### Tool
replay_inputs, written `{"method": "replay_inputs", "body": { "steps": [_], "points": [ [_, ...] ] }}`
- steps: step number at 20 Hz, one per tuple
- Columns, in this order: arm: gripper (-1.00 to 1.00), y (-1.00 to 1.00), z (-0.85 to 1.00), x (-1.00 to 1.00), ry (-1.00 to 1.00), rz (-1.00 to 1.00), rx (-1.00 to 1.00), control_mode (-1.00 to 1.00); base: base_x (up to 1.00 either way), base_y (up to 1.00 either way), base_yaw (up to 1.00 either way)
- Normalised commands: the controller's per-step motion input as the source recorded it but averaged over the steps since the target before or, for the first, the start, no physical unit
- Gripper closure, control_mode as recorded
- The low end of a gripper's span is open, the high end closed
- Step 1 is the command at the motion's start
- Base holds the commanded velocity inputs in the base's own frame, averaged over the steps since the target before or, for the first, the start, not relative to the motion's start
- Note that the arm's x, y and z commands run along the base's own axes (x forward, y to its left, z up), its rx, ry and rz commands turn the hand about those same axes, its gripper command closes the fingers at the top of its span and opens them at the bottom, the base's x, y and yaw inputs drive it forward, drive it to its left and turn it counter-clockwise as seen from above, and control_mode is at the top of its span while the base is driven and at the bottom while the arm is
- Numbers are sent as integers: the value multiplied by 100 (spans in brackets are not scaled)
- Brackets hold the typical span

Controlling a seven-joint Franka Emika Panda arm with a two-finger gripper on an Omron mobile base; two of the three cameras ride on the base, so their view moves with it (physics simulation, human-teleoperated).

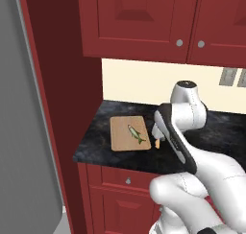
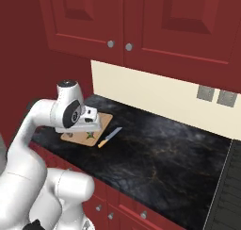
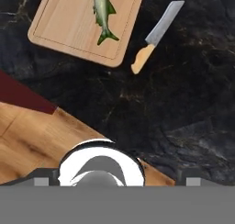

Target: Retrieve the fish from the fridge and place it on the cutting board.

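1. From the hand view we see a knife (image 3: 156, 37) with a pale handle beside the cutting board (image 3: 69, 28); the left base view shows the grey fridge (image 1: 21, 132).
2. We read no writing anywhere.
3. The slender fish (image 3: 103, 12) lies on the tan wooden board, on the dark speckled counter (image 3: 183, 103).
4. The pincer stands wide open, holding nothing.

**Three cameras on one counter corner**

The left base view looks forward and down from behind the arm, which rises at 5 o'clock; the cutting board (image 1: 127, 133) sits mid-frame on the counter (image 1: 105, 113). The right base view faces the same counter from the other side, arm at 8 o'clock, board at 9 o'clock. The hand view looks steeply down from above, nearer, with the board at 11 o'clock. All three share the board and the knife (image 3: 157, 36).
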Motion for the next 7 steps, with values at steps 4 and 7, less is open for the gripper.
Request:
{"method": "replay_inputs", "body": {
  "steps": [4, 7],
  "points": [
    [-100, -20, 48, -100, -13, -1, 0, -100, 0, 0, 0],
    [-100, -19, 55, -100, -8, -2, 1, -100, 0, 0, 0]
  ]
}}
